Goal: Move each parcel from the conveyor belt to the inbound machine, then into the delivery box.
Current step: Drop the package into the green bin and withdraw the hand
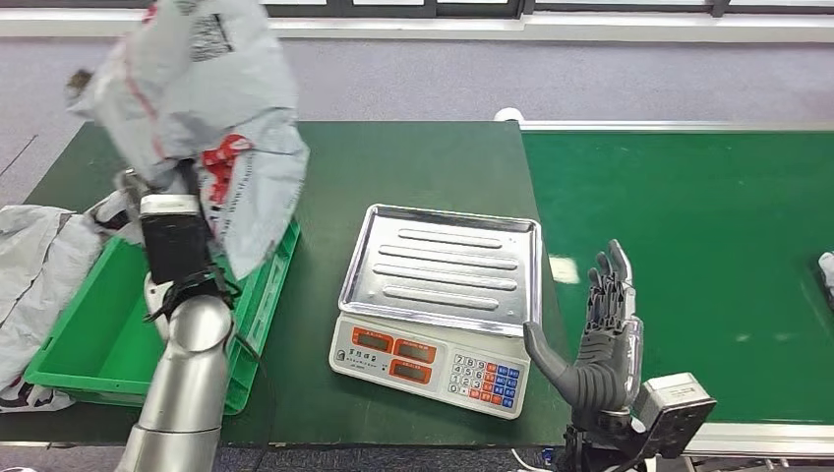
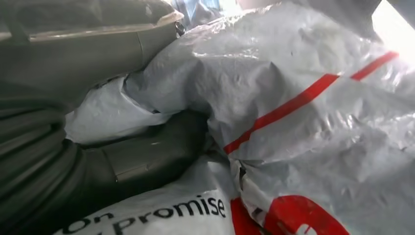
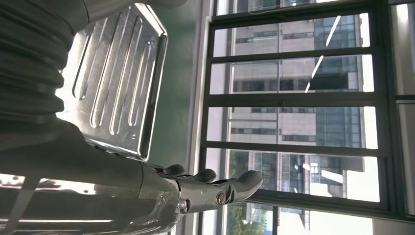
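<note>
My left hand [image 1: 169,202] holds a large grey plastic parcel [image 1: 202,108] with red stripes and black print, lifted above the green delivery box [image 1: 93,329] at the table's left. In the left wrist view the parcel [image 2: 303,122] fills the picture, and the dark fingers [image 2: 147,156] press into its folds. The scale [image 1: 441,295], with its steel tray bare, stands mid-table. My right hand [image 1: 595,339] is raised with fingers spread and nothing in it, at the seam between table and conveyor belt [image 1: 688,256]. The steel tray [image 3: 117,78] shows in the right wrist view.
Another grey parcel [image 1: 34,275] lies draped left of the green box. A bit of a white parcel [image 1: 826,273] shows at the belt's right edge. Dark green table [image 1: 393,162] lies behind the scale. Windows fill the right wrist view.
</note>
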### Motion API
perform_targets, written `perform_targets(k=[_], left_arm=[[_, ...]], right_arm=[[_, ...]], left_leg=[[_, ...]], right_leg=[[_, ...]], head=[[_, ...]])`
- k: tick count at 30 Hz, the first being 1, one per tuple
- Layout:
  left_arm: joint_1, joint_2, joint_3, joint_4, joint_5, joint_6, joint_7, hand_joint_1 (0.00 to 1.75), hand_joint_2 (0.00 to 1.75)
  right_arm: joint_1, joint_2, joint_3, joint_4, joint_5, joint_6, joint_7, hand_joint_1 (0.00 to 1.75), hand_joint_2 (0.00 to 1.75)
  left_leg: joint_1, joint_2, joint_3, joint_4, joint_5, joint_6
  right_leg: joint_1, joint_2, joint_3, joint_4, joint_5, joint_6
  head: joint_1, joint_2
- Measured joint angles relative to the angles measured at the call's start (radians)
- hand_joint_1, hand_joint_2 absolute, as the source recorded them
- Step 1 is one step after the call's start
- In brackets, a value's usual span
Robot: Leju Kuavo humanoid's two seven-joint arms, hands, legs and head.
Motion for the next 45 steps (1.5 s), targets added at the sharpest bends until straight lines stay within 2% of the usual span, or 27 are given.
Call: perform_targets(k=[3, 4, 8, 11, 14, 17, 23, 31, 37, 45], left_arm=[[0.031, 0.009, 0.107, -0.021, -0.033, 0.017, -0.047, 0.38, 1.75], [0.037, 0.008, 0.148, -0.021, -0.054, 0.018, -0.071, 0.03, 1.75], [0.034, -0.025, 0.367, -0.013, -0.209, 0.024, -0.180, 0.00, 1.75], [0.028, -0.058, 0.521, -0.005, -0.294, 0.028, -0.192, 0.00, 1.75], [0.028, -0.082, 0.611, -0.002, -0.349, 0.028, -0.175, 0.00, 1.75], [0.028, -0.100, 0.659, -0.001, -0.375, 0.028, -0.164, 0.00, 1.75], [0.027, -0.120, 0.702, 0.002, -0.403, 0.028, -0.146, 0.00, 1.75], [0.041, -0.139, 0.706, 0.002, -0.412, 0.028, -0.095, 0.00, 1.75], [0.067, -0.130, 0.664, 0.015, -0.303, 0.028, -0.027, 0.00, 1.75], [0.080, -0.117, 0.621, 0.027, -0.282, 0.028, -0.020, 0.00, 1.75]], right_arm=[[0.008, 0.005, -0.002, -0.001, 0.004, -0.002, 0.006, 0.00, 1.75], [0.008, 0.008, -0.004, -0.001, 0.007, -0.002, 0.008, 0.00, 1.75], [0.011, 0.022, -0.013, -0.002, 0.022, -0.002, 0.014, 0.00, 1.75], [0.011, 0.031, -0.014, -0.004, 0.039, -0.006, 0.020, 0.00, 1.75], [0.010, 0.037, -0.014, -0.004, 0.056, -0.008, 0.029, 0.00, 1.75], [0.010, 0.042, -0.014, -0.004, 0.064, -0.009, 0.033, 0.00, 1.75], [0.009, 0.046, -0.014, -0.004, 0.069, -0.010, 0.034, 0.00, 1.75], [0.009, 0.046, -0.014, -0.004, 0.072, -0.020, 0.037, 0.00, 1.75], [0.006, 0.046, -0.014, -0.004, 0.073, -0.023, 0.048, 0.00, 1.75], [0.006, 0.046, -0.014, -0.004, 0.075, -0.023, 0.052, 0.00, 1.75]], left_leg=[[0.000, 0.000, 0.000, 0.000, 0.000, 0.000], [0.000, 0.000, 0.000, 0.000, 0.000, 0.000], [0.000, 0.001, 0.000, 0.000, 0.000, 0.000], [0.000, 0.001, 0.000, 0.000, 0.000, 0.000], [0.000, 0.001, 0.000, 0.000, 0.000, 0.000], [0.000, 0.000, 0.000, 0.000, 0.000, 0.000], [0.000, 0.000, 0.000, 0.000, 0.000, 0.000], [0.000, 0.001, 0.000, 0.000, 0.000, 0.000], [0.000, 0.000, 0.000, 0.000, 0.000, 0.000], [0.000, 0.000, 0.000, 0.000, 0.000, 0.000]], right_leg=[[0.000, -0.001, 0.000, 0.000, -0.001, -0.001], [0.000, 0.000, 0.000, 0.000, -0.001, -0.001], [0.000, 0.000, 0.000, 0.000, -0.001, -0.001], [0.000, 0.000, -0.001, 0.000, -0.001, -0.001], [0.000, 0.000, 0.000, 0.000, -0.001, -0.001], [0.000, 0.000, 0.000, 0.000, 0.000, -0.001], [0.000, 0.000, 0.000, 0.000, -0.001, -0.001], [0.000, 0.000, 0.000, 0.000, 0.000, -0.001], [0.000, 0.000, 0.000, 0.000, 0.000, -0.001], [0.000, 0.000, 0.000, 0.000, 0.000, -0.001]], head=[[0.000, 0.000], [0.000, 0.000], [0.000, 0.000], [0.000, 0.000], [0.000, 0.000], [0.000, 0.000], [0.000, 0.000], [0.000, 0.000], [0.000, 0.000], [0.000, 0.000]])
